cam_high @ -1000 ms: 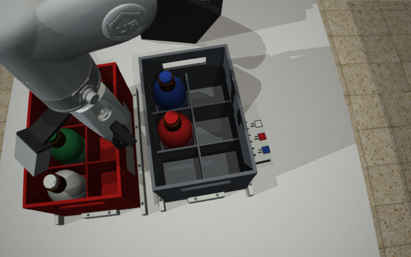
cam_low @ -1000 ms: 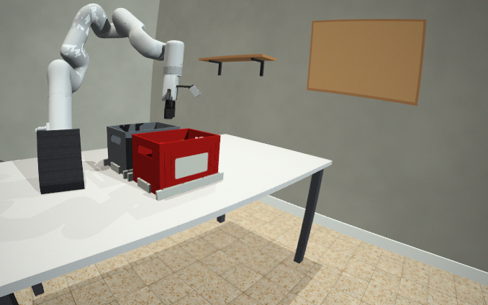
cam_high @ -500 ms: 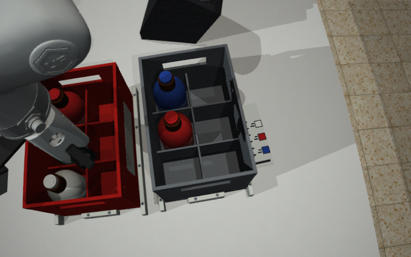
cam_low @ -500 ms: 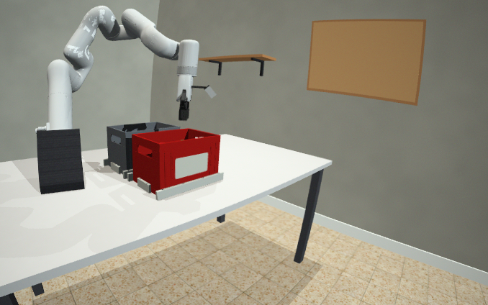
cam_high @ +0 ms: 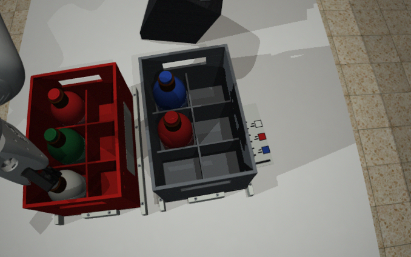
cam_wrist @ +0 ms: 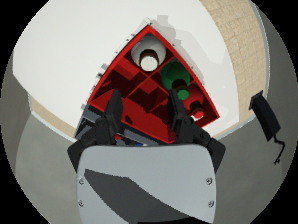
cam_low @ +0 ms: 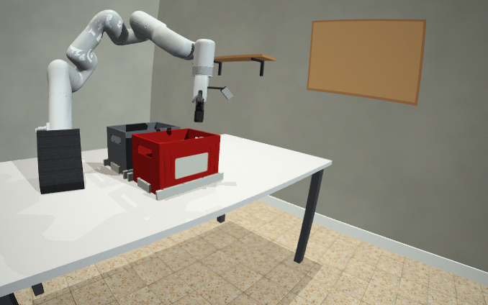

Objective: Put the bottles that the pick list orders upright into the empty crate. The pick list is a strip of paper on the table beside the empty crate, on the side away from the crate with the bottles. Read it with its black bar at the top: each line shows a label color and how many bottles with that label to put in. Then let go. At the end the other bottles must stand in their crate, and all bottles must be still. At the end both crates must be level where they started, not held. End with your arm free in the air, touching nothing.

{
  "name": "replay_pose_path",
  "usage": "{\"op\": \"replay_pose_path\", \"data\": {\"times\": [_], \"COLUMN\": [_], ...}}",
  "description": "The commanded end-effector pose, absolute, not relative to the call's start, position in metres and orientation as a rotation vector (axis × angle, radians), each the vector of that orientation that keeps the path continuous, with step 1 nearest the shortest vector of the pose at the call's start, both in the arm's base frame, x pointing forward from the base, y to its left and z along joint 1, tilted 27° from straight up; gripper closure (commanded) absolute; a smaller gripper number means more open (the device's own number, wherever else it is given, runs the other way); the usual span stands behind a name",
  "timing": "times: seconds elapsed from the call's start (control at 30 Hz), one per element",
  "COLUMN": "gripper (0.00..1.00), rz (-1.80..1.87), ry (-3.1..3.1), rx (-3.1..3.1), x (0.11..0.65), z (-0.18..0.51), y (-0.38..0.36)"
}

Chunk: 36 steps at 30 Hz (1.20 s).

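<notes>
White bottle (cam_high: 73, 185) (cam_wrist: 156, 46) stands in the red crate (cam_high: 130, 189) (cam_low: 167, 162) (cam_wrist: 135, 107), its cap hidden from the top by the pincer (cam_high: 48, 179) (cam_low: 199, 116) (cam_wrist: 144, 97), which hangs partly open, gripping nothing. Farther are the green bottle (cam_high: 66, 149) (cam_wrist: 175, 74) and a red bottle (cam_high: 68, 107) (cam_wrist: 198, 111). Right, the gray crate (cam_high: 206, 180) (cam_low: 120, 152) (cam_wrist: 86, 121) holds blue (cam_high: 170, 94) (cam_wrist: 140, 145) and red (cam_high: 175, 130) (cam_wrist: 118, 136) ones, barely visible from the wrist; its side covers part of the list (cam_high: 253, 110).

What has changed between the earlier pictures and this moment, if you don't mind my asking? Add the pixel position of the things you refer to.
The open gripper (cam_high: 50, 182) (cam_low: 199, 116) (cam_wrist: 144, 97) moved across the red crate (cam_high: 119, 130) (cam_low: 145, 169) (cam_wrist: 185, 65) towards the white bottle (cam_high: 71, 185) (cam_wrist: 149, 47). Nothing was visibly grasped or released; both crates and the visible bottles stayed put.
</notes>
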<state>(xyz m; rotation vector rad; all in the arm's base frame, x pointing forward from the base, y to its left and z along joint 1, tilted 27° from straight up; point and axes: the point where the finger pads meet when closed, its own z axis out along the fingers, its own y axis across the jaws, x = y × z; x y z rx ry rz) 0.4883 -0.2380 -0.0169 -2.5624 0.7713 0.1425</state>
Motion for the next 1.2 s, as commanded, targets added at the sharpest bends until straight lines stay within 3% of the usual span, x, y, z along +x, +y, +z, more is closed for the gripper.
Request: {"op": "replay_pose_path", "data": {"times": [0.0,1.17], "gripper": [0.35,0.35], "rz": [0.14,0.14], "ry": [0.771,0.771], "rx": [-2.563,-2.563], "x": [0.499,0.5], "z": [-0.021,-0.046], "y": [-0.252,-0.24]}}
